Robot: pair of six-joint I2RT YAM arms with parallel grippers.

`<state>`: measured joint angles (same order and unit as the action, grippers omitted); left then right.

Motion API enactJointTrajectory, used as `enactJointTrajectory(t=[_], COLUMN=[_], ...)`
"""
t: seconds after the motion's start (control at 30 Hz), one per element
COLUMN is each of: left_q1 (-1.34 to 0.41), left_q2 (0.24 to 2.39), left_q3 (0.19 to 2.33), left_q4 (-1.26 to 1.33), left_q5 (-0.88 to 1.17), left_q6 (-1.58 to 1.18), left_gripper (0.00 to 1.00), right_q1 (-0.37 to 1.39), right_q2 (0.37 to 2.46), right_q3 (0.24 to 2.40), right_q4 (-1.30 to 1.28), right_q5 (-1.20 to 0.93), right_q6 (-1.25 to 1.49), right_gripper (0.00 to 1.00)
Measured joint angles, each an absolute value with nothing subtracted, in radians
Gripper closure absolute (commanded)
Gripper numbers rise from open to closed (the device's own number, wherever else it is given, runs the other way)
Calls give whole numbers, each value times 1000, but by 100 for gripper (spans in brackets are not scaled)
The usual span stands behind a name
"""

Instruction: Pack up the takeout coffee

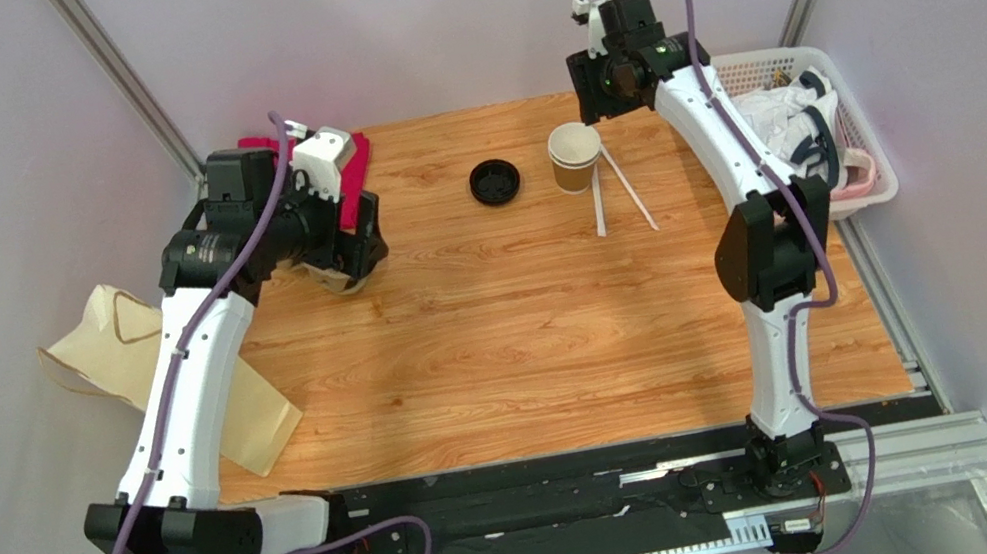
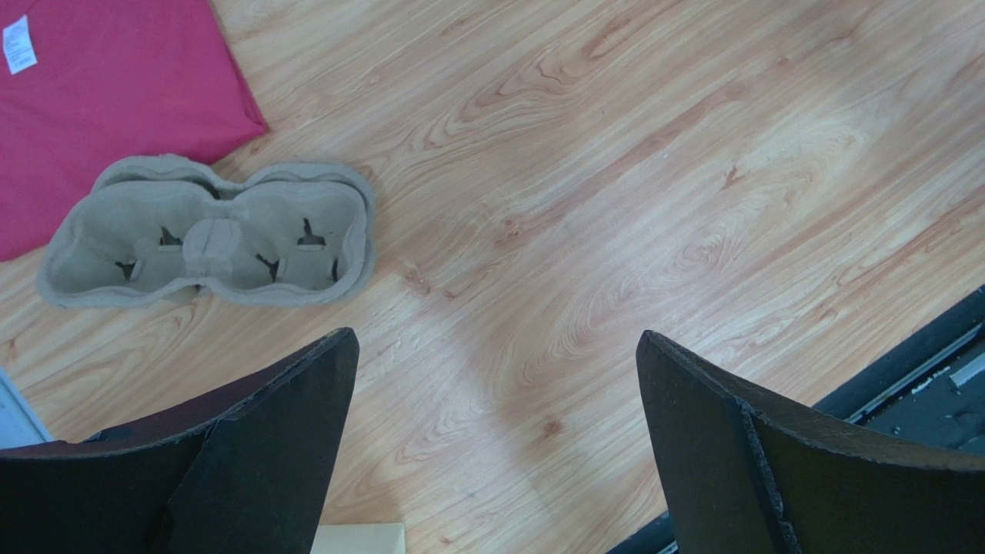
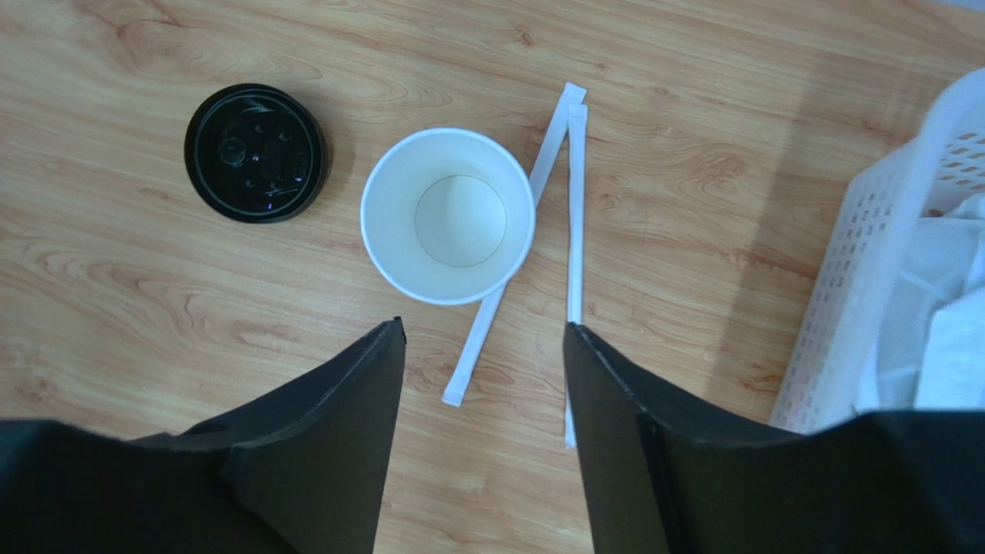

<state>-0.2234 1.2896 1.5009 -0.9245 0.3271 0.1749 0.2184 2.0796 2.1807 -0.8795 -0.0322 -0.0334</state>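
Note:
The takeout coffee cup is in view. This open tan paper cup (image 1: 574, 153) with a white inside (image 3: 447, 216) stands at the back of the table, and a loose black lid (image 1: 494, 181) (image 3: 256, 151) lies to its left. My right gripper (image 3: 483, 329) hovers above the table just near of the cup, its jaws apart with nothing between them. My left gripper (image 2: 495, 346) is wide open over bare wood. A two-cup pulp carrier (image 2: 208, 231) lies ahead of it to the left.
Two white wrapped sticks (image 3: 575, 231) lie beside the cup. A white basket (image 1: 808, 123) (image 3: 879, 254) with cloths stands at the back right. A red cloth (image 2: 104, 104) lies at the back left. A tan paper bag (image 1: 150, 368) hangs over the table's left edge.

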Motion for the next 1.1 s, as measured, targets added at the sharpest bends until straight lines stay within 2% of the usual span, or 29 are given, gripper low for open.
enactJointTrajectory(t=[0.37,0.9,1.1], left_q1=[-223,-223,-223], left_q2=[1333,1340,1340], left_q3=[1493,1492,1469], left_q4=[-891,-884,-876], left_q5=[342,360,361], left_q6=[135,133,133], left_gripper=[1,1,1], right_q1=[222,220,212], right_q2=[2218,2315,2349], right_q3=[2244,2274,2286], right_q4=[-883,-878,-876], right_q5=[-13,26,24], right_q6=[-27,-27,-23], right_gripper=[55,57,66])
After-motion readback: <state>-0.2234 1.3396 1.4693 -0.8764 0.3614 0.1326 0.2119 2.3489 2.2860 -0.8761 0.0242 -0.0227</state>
